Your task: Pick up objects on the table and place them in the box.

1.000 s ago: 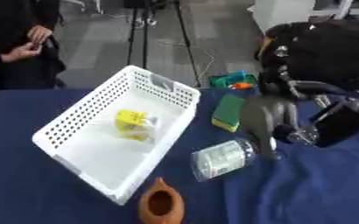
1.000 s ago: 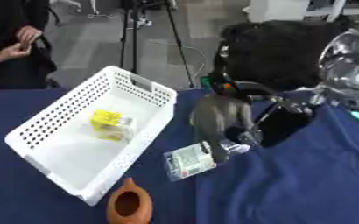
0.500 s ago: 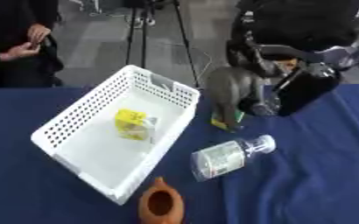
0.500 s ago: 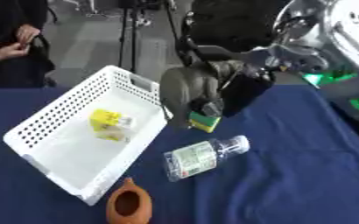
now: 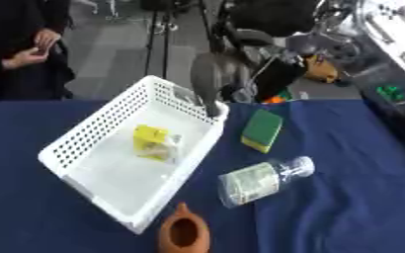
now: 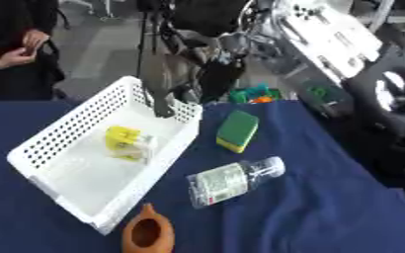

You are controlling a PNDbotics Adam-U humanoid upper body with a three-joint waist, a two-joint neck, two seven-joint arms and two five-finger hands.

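Observation:
A white slotted basket (image 5: 89,127) lies askew on the blue cloth, with a yellow packet (image 5: 154,142) inside it. My right hand (image 5: 208,79) comes in from the upper right and hangs over the basket's far right corner, its fingers (image 5: 213,107) pointing sideways, with a grey toy elephant held in them. To the right of the basket a green sponge with a yellow edge (image 5: 262,130) lies on the cloth. A clear plastic bottle (image 5: 262,180) lies on its side nearer to me. A brown clay jug (image 5: 184,234) stands at the front edge. My left hand does not show.
Small green and orange things (image 6: 254,94) sit at the table's far edge behind the sponge. My arm's black and silver parts (image 6: 327,44) fill the upper right. Bare blue cloth (image 5: 353,197) spreads to the right of the bottle.
My right hand has swung left and away from me, from above the sponge and bottle to the basket's far right corner. The sponge and bottle stay on the cloth.

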